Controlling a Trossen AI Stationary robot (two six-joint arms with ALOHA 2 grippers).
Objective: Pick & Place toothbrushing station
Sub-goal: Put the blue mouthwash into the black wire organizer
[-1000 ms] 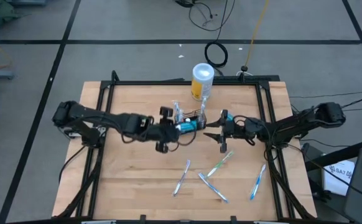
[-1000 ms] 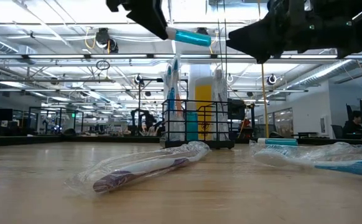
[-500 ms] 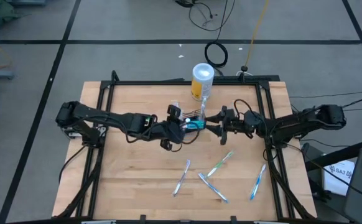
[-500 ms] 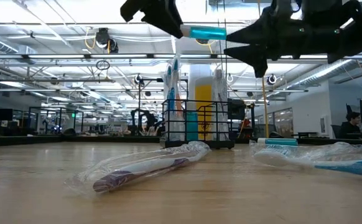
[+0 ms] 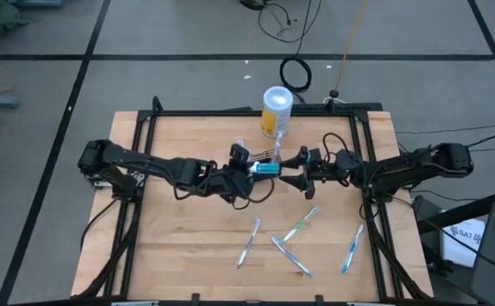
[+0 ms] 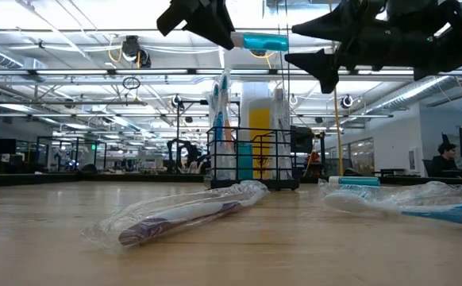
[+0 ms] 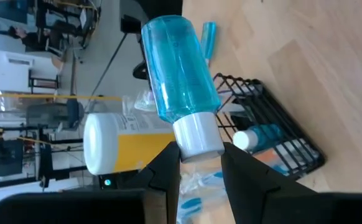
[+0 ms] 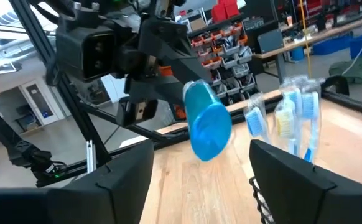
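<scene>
Low view, near to far: wrapped toothbrushes [image 6: 175, 216] near the front edge, four counted from above. Mid-table, left pincer [image 7: 199, 163] clamped on one blue bottle [image 5: 266, 169] by its white cap; right pincer [image 5: 294, 172] spread apart around its base. Behind, one black basket [image 6: 252, 158], then one canister [image 5: 276, 109] at the far edge. Risk: bottle slipping in handover, toppling the basket.
</scene>
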